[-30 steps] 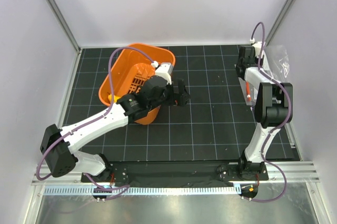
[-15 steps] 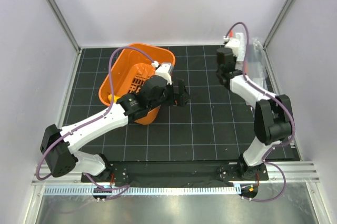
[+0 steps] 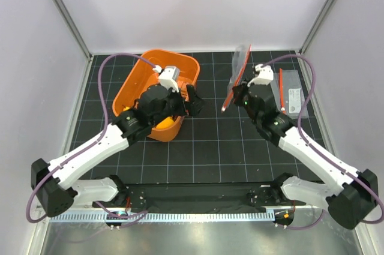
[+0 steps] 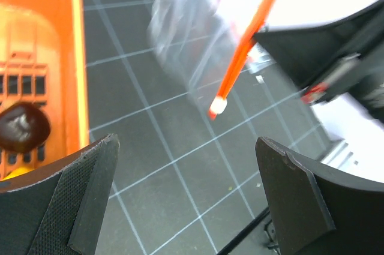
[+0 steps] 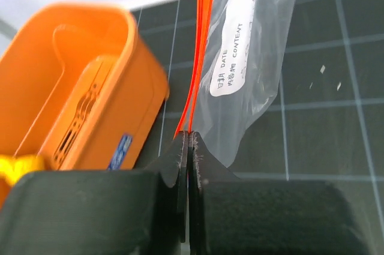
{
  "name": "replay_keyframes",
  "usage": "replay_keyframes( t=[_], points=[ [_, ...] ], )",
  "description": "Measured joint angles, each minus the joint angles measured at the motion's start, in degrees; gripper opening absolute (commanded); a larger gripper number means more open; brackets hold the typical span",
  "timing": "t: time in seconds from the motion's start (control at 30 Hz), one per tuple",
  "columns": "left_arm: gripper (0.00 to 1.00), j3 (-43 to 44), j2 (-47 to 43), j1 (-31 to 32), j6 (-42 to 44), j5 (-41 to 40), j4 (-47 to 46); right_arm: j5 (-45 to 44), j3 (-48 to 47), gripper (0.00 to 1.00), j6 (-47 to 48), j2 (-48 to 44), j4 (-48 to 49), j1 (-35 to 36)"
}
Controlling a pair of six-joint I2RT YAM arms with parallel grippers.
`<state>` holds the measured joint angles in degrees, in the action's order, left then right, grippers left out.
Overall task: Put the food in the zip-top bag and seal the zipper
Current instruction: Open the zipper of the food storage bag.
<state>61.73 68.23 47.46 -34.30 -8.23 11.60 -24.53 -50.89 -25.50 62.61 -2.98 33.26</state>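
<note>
Left arm (image 3: 90, 150): stretched from its base forward and to the right, forearm slanting toward the table's middle.
Left gripper (image 3: 193, 100): fingers spread wide apart, nothing held between them; pointing rightward.
Right arm (image 3: 312, 153): stretched from its base forward and to the left, raised over the table.
Right gripper (image 5: 187, 142): fingers pressed together, pinching the zipper (image 5: 201, 45).

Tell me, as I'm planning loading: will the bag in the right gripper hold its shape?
Probably not: the zip-top bag is thin, wrinkled film, pinched by the right gripper only at its zipper. Likely light, so it may sway.
</note>
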Motion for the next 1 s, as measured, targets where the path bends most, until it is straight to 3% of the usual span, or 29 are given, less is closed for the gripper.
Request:
replay_keyframes(
  t=[0.23,0.4,0.63,1.0],
  points=[
    [1.00,-3.93,-6.01,0.13,4.09,2.60,-5.95,6.36,5.53,0.01,-2.54,-6.97,-2.71,0.17],
    [0.99,-4.94,-4.90,0.13,6.23,6.16,-9.84,9.84,7.67,0.01,-2.51,-12.48,-0.72,0.31],
    [0.92,-5.27,3.15,0.15,9.79,15.52,-15.17,16.65,8.48,0.01,-2.51,-12.33,3.39,0.33],
    [0.81,-12.85,3.50,0.15,13.79,19.96,-27.32,25.03,9.29,0.01,-2.86,-10.82,7.37,0.42]
  ],
)
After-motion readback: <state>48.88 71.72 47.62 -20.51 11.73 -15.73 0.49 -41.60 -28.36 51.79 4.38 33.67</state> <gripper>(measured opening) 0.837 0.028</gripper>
